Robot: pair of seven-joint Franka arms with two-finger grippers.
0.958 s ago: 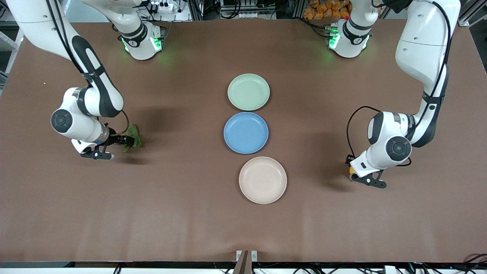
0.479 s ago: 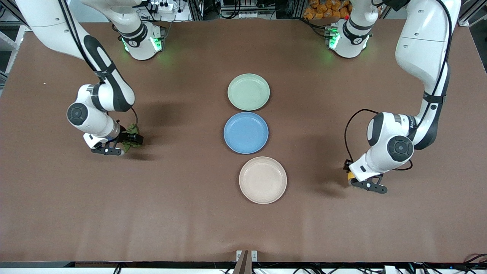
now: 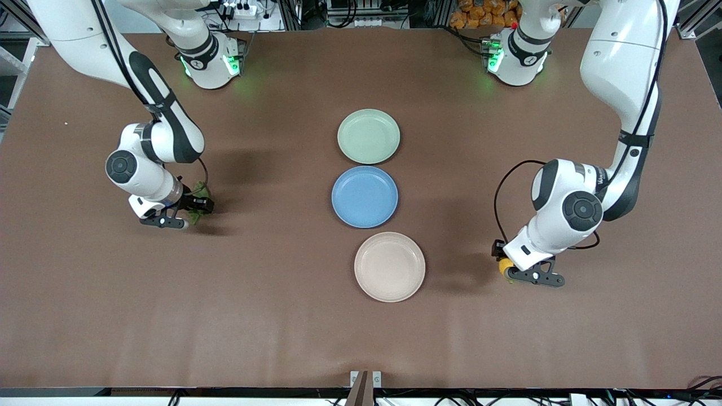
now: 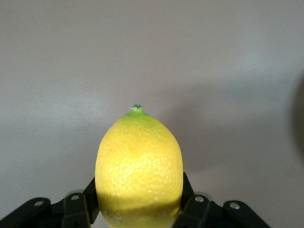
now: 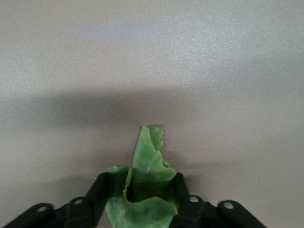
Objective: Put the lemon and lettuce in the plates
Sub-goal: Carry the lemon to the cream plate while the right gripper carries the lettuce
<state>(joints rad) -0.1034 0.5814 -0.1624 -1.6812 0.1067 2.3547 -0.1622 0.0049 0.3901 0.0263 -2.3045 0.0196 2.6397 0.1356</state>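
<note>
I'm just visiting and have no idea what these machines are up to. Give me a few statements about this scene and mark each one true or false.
1. The left gripper holds the lemon. True.
2. The lettuce lies on the blue plate. False: it is clamped in the right gripper, over bare table.
3. All three plates are empty. True: the green plate, the blue one and the beige plate hold nothing.
4. The beige plate is farthest from the front camera. False: it is nearest; the green one is farthest.

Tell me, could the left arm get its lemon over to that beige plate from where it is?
Probably yes: the left gripper holds the lemon, and only bare table lies between it and the beige plate.
</note>
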